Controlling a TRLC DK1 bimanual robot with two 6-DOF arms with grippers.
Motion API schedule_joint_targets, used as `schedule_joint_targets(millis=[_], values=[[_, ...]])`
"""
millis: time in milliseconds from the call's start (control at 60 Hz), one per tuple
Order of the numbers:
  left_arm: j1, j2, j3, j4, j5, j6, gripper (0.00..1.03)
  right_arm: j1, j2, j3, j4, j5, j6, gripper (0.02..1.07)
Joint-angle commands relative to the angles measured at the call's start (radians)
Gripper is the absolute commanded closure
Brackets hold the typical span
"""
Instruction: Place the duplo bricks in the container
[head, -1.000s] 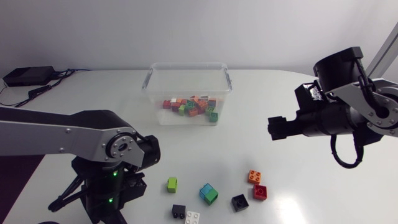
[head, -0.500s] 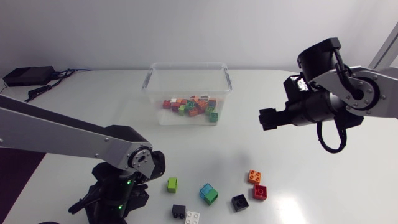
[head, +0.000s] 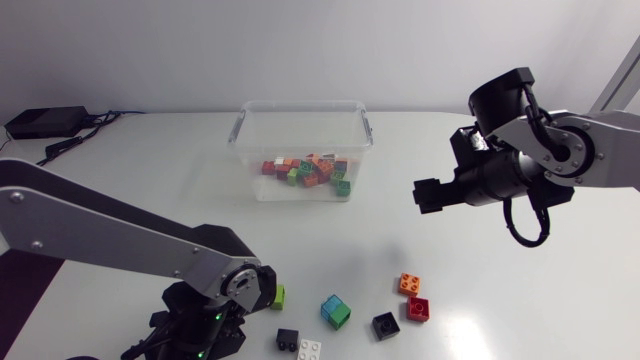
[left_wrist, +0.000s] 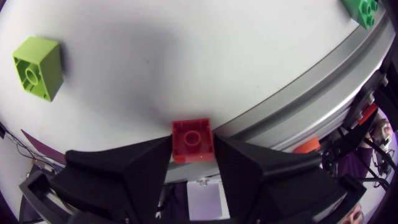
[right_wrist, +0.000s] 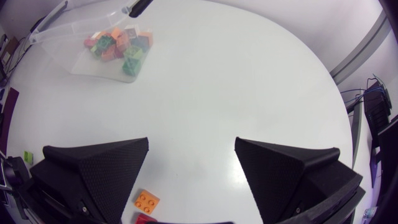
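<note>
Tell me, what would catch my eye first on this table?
The clear container at the table's far side, with a heap of colourful bricks inside. Nearer, a few loose bricks lie scattered on the white table, and the left gripper holds a red brick.

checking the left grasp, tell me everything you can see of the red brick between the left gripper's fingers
The red brick is a small square block of smooth plastic, its hollow face with a round centre tube turned to the camera. It sits between the left gripper's two black fingers, which touch it on opposite sides. The head view hides it.
</note>
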Motion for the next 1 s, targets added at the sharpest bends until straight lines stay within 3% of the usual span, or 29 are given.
schedule_joint_targets(millis=[0, 150, 250, 367, 567, 983], values=[[-0.005, 0.018, -0.021, 0.003, 0.002, -0.028, 0.74, 0.013, 0.032, 0.017, -0.040, 0.007, 0.016, 0.07], [0.022, 0.018, 0.030, -0.045, -0.024, -0.033, 0.77, 0.045, 0.070, 0.032, -0.134, -0.019, 0.029, 0.07], [0.079, -0.019, 0.099, -0.031, -0.099, -0.060, 0.77, 0.067, 0.092, 0.041, -0.181, -0.051, 0.032, 0.07], [0.110, -0.068, 0.177, -0.028, -0.121, -0.067, 0.77, 0.133, 0.129, 0.056, -0.244, -0.079, 0.039, 0.07], [0.145, -0.200, 0.330, 0.017, -0.139, -0.067, 0.77, 0.213, 0.187, -0.008, -0.204, -0.074, -0.119, 0.07], [0.240, -0.370, 0.565, 0.149, -0.142, -0.063, 0.77, 0.182, 0.253, -0.140, -0.066, -0.085, -0.539, 0.09]])
